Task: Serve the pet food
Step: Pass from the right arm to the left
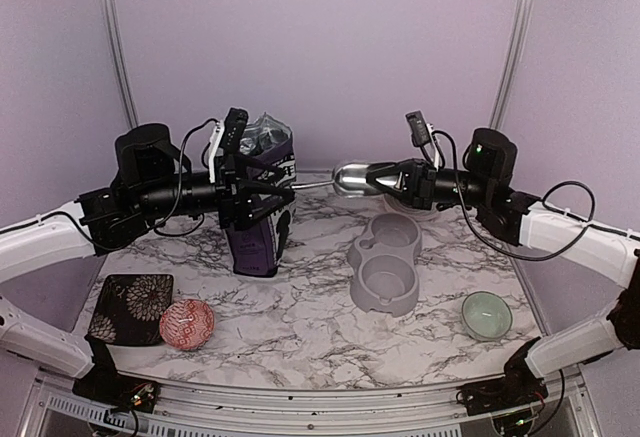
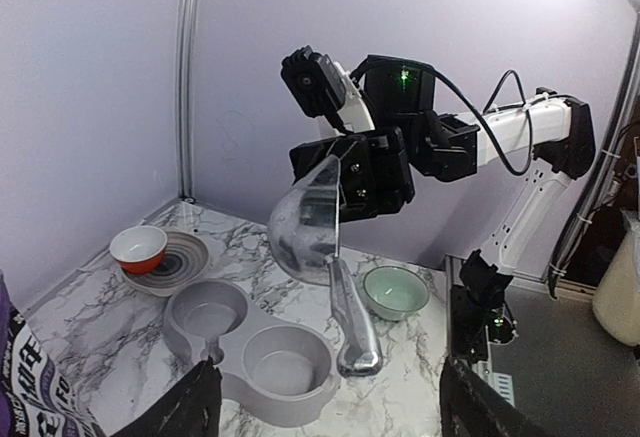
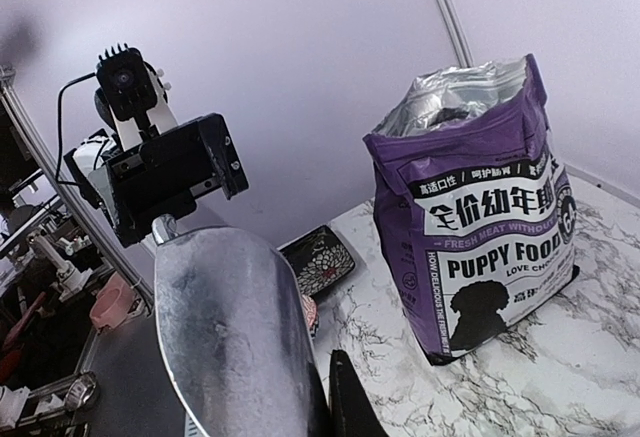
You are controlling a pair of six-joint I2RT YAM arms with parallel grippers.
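Note:
My right gripper is shut on the bowl end of a shiny metal scoop and holds it in the air above the table. The scoop fills the lower left of the right wrist view. Its handle points at my left gripper, which is open, and the handle's end lies just short of the wide-apart fingers. The scoop looks empty. The purple "PUPPY FOOD" bag stands open behind the left gripper and also shows in the right wrist view. No kibble shows. The grey double-bowl feeder is empty.
A pale green bowl sits at the front right. A red patterned bowl and a dark floral plate sit at the front left. A red and white bowl on a striped plate stands behind the feeder.

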